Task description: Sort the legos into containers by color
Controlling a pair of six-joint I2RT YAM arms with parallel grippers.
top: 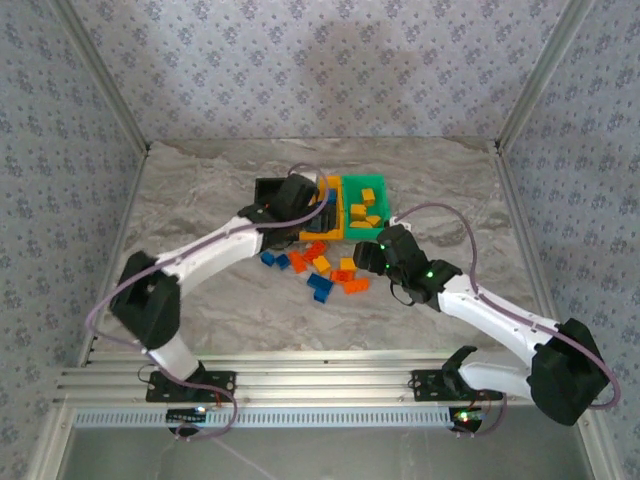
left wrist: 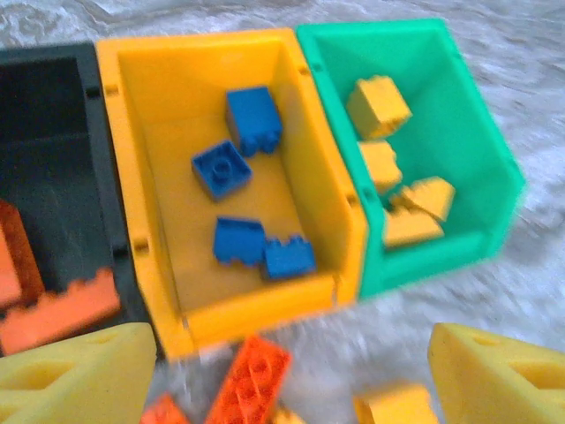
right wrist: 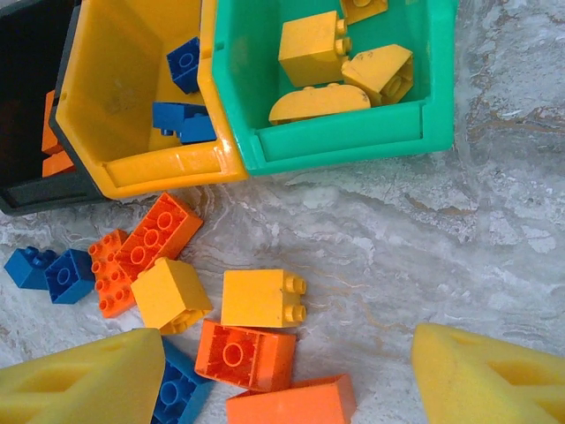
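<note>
Right gripper [right wrist: 284, 353] hangs wide open, empty; the yellow brick [right wrist: 256, 299] lies just at nine o'clock from it, long axis three-to-nine, among loose legos [right wrist: 154, 234] at six o'clock of the containers [right wrist: 344, 146]. Left gripper [left wrist: 291, 371], also open and empty, sits farther off.

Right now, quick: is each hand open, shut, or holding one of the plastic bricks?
Left hand: open, holding nothing.
Right hand: open, holding nothing.

Loose legos [right wrist: 260, 299] before 3 part-filled containers [right wrist: 344, 141]
</note>
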